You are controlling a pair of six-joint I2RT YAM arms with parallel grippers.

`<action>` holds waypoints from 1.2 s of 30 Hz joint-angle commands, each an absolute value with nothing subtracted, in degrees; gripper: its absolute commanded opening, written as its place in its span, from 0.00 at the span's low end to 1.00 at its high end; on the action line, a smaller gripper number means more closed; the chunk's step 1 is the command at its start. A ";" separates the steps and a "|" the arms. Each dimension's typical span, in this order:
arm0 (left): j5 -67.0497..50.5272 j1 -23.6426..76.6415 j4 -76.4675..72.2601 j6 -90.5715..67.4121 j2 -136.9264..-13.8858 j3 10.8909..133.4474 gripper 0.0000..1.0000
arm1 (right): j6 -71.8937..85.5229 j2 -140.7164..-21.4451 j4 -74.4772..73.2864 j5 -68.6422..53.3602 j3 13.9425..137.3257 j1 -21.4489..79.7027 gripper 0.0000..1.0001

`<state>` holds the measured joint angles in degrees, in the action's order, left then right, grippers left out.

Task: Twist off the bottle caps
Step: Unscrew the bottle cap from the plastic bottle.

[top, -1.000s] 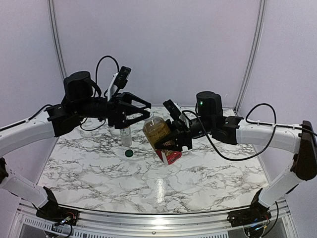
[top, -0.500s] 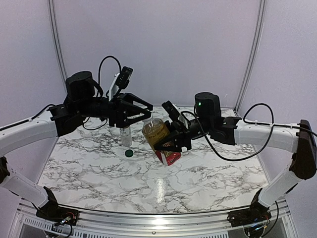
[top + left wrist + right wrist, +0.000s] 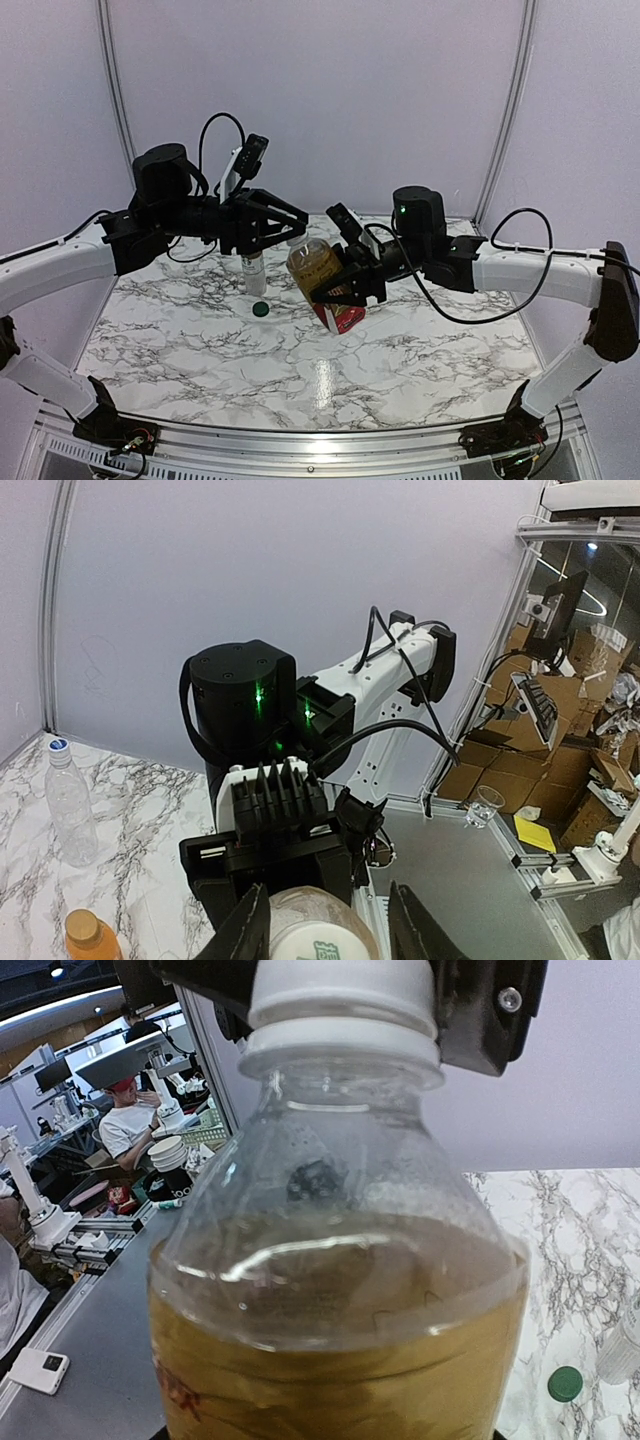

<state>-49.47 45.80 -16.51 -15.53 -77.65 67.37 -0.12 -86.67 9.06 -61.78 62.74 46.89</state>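
Lilac walls are enclosing a marble table [image 3: 200, 350]. The right gripper's [image 3: 338, 292] fingers are clamping the amber tea bottle [image 3: 313, 262], tilted over the table's middle. Its red label [image 3: 346, 318] is showing writing too small to read. The left gripper's [image 3: 298, 222] fingers, spread wide a second ago, are now closing around the bottle's white cap [image 3: 340, 1000]. A green cap [image 3: 260, 309] is lying on the table near a short clear bottle [image 3: 254, 272].
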 commanded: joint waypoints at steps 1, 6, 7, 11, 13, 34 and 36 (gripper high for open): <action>-49.34 45.62 -18.98 -15.81 -78.18 67.04 0.38 | 1.05 -86.22 10.72 -60.82 64.71 46.32 0.44; -47.96 45.62 -18.98 -16.23 -78.14 66.42 0.30 | 1.19 -85.98 10.42 -59.40 64.78 46.22 0.44; -47.40 45.62 -18.98 -16.39 -78.11 66.25 0.28 | 1.15 -85.89 10.31 -58.81 64.78 46.23 0.44; -43.03 45.75 -18.98 -18.62 -77.65 65.79 0.17 | 0.17 -85.25 8.30 -53.00 64.93 46.05 0.44; -37.81 46.19 -18.98 -20.43 -77.08 65.47 0.15 | -1.82 -84.89 6.14 -47.05 65.27 46.05 0.45; -1.82 52.20 -10.62 -39.43 -78.27 68.97 0.26 | -6.14 -82.33 5.96 -22.67 62.49 46.49 0.45; -3.49 52.16 -11.21 -38.48 -78.59 69.10 0.31 | -6.28 -82.64 5.98 -25.11 62.58 46.49 0.45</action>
<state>-3.05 52.25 -12.69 -37.56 -78.56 66.67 -6.31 -84.23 4.19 -27.20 62.00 47.83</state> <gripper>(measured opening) 0.286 0.447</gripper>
